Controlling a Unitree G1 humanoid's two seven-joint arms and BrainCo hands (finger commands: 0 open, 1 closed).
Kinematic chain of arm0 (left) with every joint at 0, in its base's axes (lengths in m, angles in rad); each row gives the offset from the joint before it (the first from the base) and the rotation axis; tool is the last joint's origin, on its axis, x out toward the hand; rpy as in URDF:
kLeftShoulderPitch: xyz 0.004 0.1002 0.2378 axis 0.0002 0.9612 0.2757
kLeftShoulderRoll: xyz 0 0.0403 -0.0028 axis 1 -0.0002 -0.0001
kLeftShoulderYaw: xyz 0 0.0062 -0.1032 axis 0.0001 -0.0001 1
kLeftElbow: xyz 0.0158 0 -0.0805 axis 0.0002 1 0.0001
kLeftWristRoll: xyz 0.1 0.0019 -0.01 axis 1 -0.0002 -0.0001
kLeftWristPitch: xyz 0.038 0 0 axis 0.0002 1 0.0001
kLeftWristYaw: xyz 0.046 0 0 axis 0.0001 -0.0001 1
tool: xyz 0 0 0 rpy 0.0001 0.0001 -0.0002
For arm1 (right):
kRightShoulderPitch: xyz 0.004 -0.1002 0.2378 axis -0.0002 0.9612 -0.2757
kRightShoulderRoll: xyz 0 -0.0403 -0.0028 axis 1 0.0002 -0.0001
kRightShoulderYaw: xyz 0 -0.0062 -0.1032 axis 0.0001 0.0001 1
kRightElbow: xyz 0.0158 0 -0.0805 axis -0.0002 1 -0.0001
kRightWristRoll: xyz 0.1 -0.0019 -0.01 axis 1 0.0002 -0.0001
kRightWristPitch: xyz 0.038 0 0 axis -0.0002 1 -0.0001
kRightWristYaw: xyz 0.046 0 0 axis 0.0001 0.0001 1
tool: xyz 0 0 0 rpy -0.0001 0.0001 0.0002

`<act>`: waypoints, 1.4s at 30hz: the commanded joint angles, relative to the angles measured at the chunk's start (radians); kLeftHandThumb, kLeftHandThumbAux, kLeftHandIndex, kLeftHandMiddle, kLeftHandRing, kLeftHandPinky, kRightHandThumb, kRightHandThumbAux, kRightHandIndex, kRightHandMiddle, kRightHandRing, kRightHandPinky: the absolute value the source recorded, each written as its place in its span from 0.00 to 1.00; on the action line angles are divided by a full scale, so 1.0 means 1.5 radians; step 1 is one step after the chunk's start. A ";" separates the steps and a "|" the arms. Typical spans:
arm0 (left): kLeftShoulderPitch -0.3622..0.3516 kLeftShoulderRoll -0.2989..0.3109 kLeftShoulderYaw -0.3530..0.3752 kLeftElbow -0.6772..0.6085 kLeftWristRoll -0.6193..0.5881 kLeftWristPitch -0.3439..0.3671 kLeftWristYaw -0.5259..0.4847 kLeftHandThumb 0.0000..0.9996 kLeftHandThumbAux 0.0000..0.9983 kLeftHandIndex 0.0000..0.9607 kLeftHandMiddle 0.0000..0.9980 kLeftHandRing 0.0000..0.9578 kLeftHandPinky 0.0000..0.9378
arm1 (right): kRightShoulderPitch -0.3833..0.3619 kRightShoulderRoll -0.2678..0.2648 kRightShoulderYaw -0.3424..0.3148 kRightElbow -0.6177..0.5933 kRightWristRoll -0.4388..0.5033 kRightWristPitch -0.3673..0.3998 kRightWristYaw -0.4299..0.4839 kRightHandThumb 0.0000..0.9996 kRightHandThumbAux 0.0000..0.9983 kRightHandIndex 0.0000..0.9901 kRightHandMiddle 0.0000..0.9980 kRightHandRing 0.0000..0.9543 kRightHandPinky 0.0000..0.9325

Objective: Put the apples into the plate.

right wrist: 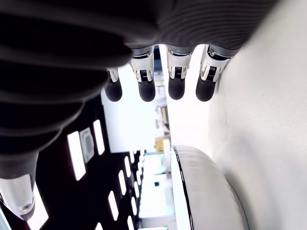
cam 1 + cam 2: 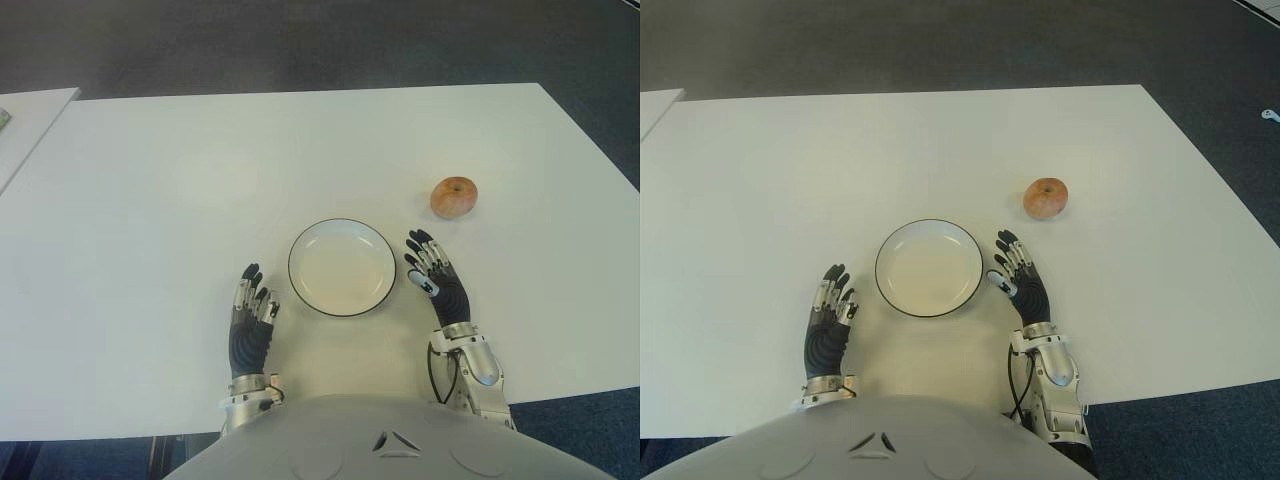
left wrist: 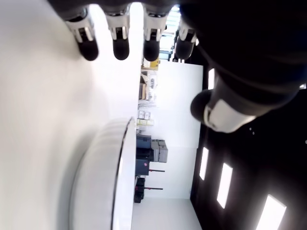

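- Sitting alone on the white table (image 2: 150,180), one apple (image 2: 454,197) lies to the right of centre, red-orange with a paler yellow patch and its stem dimple facing up.
- Nothing touches the apple; it is outside the plate (image 2: 342,267), farther off and to the right of it, with bare table between the two.
- The plate is round, white inside with a thin dark rim, and holds nothing; it lies near the robot, between the two hands.
- The right hand (image 2: 432,270) shows just right of the plate, fingers stretched out and slightly fanned, pointing away from the robot and leaning toward the left; it holds nothing.
- In the right wrist view four dark fingertips (image 1: 146,90) stick out straight over the table, with the plate's rim (image 1: 184,191) close beside them.
- The apple is beyond the right hand, farther away and a little to the right of its fingertips, clearly apart from them.
- The left hand (image 2: 252,312) shows just left of the plate, a little nearer the robot than the right hand, fingers extended and loose, holding nothing.
- The left wrist view shows its fingertips (image 3: 121,48) straight above the table, the plate's edge (image 3: 117,177) beside them.
- A second pale table (image 2: 25,120) edges in at the far left, separated by a narrow gap.
- Dark carpeted floor (image 2: 320,45) runs beyond the far edge of the table.
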 commanded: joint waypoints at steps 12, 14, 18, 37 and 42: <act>-0.004 -0.028 -0.015 -0.005 0.029 0.016 0.003 0.07 0.51 0.01 0.01 0.00 0.00 | -0.018 0.000 -0.015 -0.044 0.015 0.040 -0.008 0.15 0.59 0.00 0.00 0.00 0.00; -0.005 -0.028 -0.012 -0.001 0.032 0.015 0.005 0.06 0.51 0.00 0.01 0.00 0.00 | -0.031 0.005 -0.020 -0.049 0.017 0.040 -0.016 0.15 0.60 0.01 0.00 0.00 0.00; -0.009 -0.029 -0.010 0.007 0.034 0.009 0.006 0.06 0.50 0.00 0.01 0.00 0.00 | -0.075 -0.003 -0.027 -0.040 -0.030 0.007 -0.040 0.17 0.63 0.03 0.00 0.00 0.00; -0.012 -0.039 -0.020 0.005 0.024 -0.010 0.001 0.06 0.49 0.01 0.03 0.00 0.00 | -0.262 -0.141 -0.015 0.037 -0.542 -0.177 -0.346 0.32 0.58 0.04 0.01 0.00 0.03; -0.013 -0.050 -0.027 0.004 -0.014 -0.016 -0.009 0.09 0.50 0.03 0.06 0.00 0.00 | -0.324 -0.174 0.006 0.065 -0.633 -0.124 -0.391 0.30 0.49 0.04 0.00 0.00 0.01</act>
